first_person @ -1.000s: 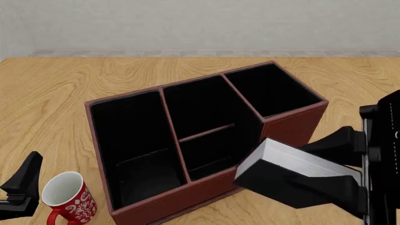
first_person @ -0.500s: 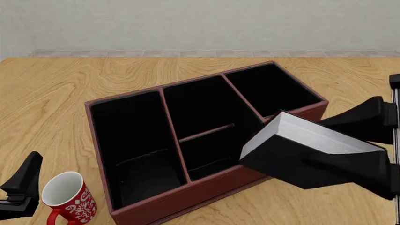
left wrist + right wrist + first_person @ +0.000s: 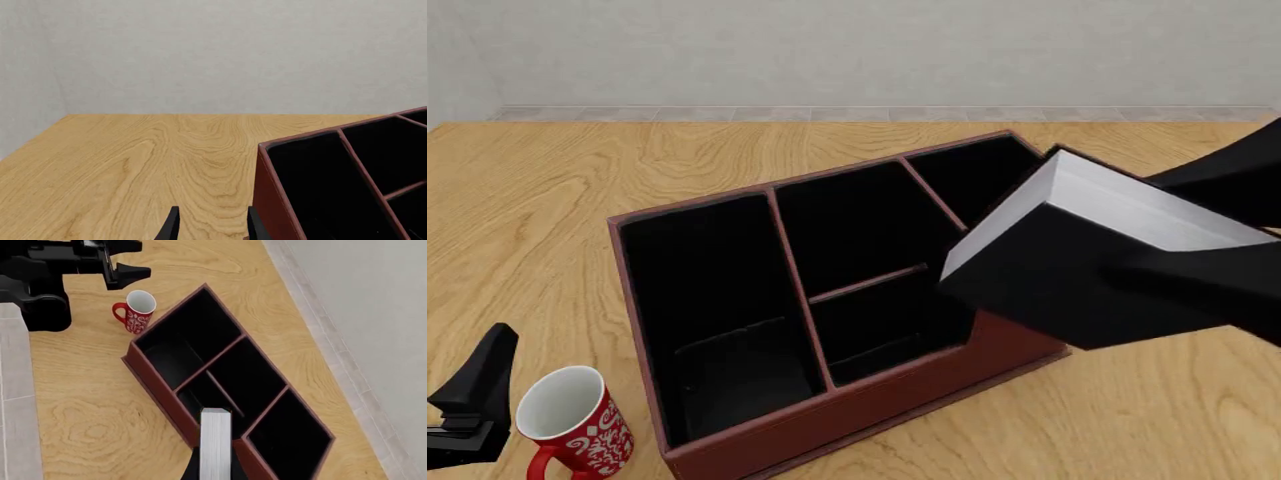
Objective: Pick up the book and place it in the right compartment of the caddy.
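The book (image 3: 1054,295), black covers with white page edges, is held tilted in the air in my right gripper (image 3: 1132,222), which is shut on it. It hangs over the front wall of the reddish-brown caddy (image 3: 630,300), and hides part of the right compartment (image 3: 988,180). In the right wrist view the book (image 3: 215,440) stands edge-on over the divider beside the right compartment (image 3: 287,435) of the caddy (image 3: 157,390). My left gripper (image 3: 212,231) is open and empty, low beside the caddy's left end (image 3: 267,190).
A red mug (image 3: 567,420) with a white pattern stands at the front left, between the left gripper (image 3: 474,400) and the caddy; it also shows in the right wrist view (image 3: 137,310). The grey wall runs along the table's far edge.
My right gripper has lifted the book up and forward, from beside the caddy's front right corner to above its right end. The left arm and the mug have not moved.
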### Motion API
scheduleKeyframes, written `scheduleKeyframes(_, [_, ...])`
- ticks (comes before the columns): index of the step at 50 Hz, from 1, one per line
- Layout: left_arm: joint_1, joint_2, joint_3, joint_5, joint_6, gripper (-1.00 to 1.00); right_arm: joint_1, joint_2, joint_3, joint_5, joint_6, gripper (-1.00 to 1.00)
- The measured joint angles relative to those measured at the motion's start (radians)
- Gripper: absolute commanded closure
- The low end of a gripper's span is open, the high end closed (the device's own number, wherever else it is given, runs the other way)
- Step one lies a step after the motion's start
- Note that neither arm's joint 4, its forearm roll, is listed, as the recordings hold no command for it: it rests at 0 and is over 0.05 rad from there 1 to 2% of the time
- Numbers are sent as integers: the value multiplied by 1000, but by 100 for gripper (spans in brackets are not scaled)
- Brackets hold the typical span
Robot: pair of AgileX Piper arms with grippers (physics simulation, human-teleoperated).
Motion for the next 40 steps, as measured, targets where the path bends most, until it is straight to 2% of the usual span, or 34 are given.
scheduleKeyframes(22, [0, 0, 0, 0, 0, -100, -36, 30, -97, -10, -20, 100])
scheduleKeyframes(40, [0, 0, 0, 0, 0, -100, -77, 81, -164, -23, -63, 100])
